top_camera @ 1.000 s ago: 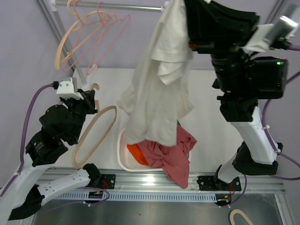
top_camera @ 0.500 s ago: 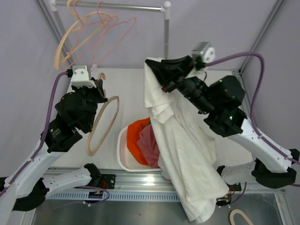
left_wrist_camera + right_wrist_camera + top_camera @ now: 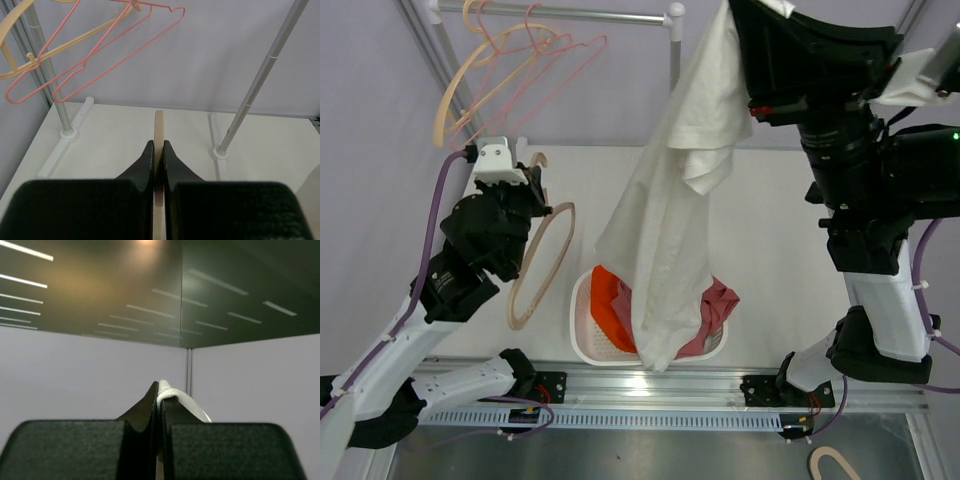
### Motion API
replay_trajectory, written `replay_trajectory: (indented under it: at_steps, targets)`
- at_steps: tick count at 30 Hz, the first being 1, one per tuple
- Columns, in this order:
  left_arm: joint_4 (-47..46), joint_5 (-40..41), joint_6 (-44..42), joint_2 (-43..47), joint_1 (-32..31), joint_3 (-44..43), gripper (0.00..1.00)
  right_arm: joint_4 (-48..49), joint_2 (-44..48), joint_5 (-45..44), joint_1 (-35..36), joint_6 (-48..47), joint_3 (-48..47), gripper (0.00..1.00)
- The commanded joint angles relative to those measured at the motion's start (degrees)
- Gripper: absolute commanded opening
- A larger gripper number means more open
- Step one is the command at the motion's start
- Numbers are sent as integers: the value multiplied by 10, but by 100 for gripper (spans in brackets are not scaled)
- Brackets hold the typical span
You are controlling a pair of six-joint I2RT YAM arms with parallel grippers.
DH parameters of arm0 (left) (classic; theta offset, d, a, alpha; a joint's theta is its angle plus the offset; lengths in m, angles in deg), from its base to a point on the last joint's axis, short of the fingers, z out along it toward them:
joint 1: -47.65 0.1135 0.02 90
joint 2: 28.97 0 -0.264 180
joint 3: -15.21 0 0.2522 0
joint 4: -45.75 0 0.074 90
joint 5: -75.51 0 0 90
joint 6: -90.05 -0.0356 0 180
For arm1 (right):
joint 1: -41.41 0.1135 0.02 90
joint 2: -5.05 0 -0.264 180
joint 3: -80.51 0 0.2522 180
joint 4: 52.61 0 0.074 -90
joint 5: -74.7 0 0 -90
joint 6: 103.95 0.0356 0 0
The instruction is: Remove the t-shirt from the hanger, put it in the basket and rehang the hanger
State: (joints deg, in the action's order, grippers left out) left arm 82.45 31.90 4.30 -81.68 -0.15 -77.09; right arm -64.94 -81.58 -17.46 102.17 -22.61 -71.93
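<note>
Left pincer (image 3: 158,145): the jaws are pressing together on the flat tan strip of the hanger (image 3: 159,122). In the wrist view the strip is running straight out between the two black fingers and ending just beyond their tips. From above, the hanger's oval loop is trailing below and behind this pincer, over the white desk (image 3: 770,255), and it is carrying no cloth.

Right pincer (image 3: 159,390): it is raised high and pointing upward. The jaws are pinching a rolled white edge of the t-shirt (image 3: 665,220), and a fold of the fabric is bulging out just past the fingertips.

T-shirt: it is hanging free from the right pincer in one long drape, well apart from the hanger and from the left pincer. Its lower hem is reaching down over the basket (image 3: 576,325). I cannot tell whether the hem is touching the basket's contents.

Basket: it is sitting on the desk directly beneath the right pincer's load, with an orange garment (image 3: 610,298) and a red garment (image 3: 718,300) showing on either side of the drape.

Beyond the left pincer, spare hangers (image 3: 444,110) are hanging on the rail (image 3: 580,14), up and to its left. An upright pole (image 3: 256,85) is standing ahead and to its right, footed on the desk.
</note>
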Motion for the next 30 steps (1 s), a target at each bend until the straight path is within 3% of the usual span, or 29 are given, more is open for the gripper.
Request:
replay_trajectory:
  at_steps: [1,6,9,10,11,13,19,22,26,30]
  targets:
    - [-36,12,-10,13,-2,-6,1,41,-10,-6,-1,-15,6,0]
    - [-47,-2,-7,16,17,5,1,88,68,-36,-14,52,229,0]
    - [-33,-35,15,9,46,-1,1,121,132,-27,-51,200,448,0]
    - [-28,-40,22,5,56,-5,1,139,147,-21,-60,249,574,0]
    - [-19,-46,25,1,60,-15,1,165,157,-3,-69,317,634,0]
    - [-5,-64,34,-14,71,-33,1,181,166,45,-64,352,731,0]
    - [9,-99,23,-30,82,-73,1,44,211,29,23,422,892,0]
    - [16,-118,20,-46,90,-106,1,-50,211,62,32,478,951,0]
    - [29,-165,14,-86,96,-165,1,-218,132,96,29,493,966,0]
    - [32,-178,-18,-138,97,-228,1,-267,-29,94,37,460,958,0]
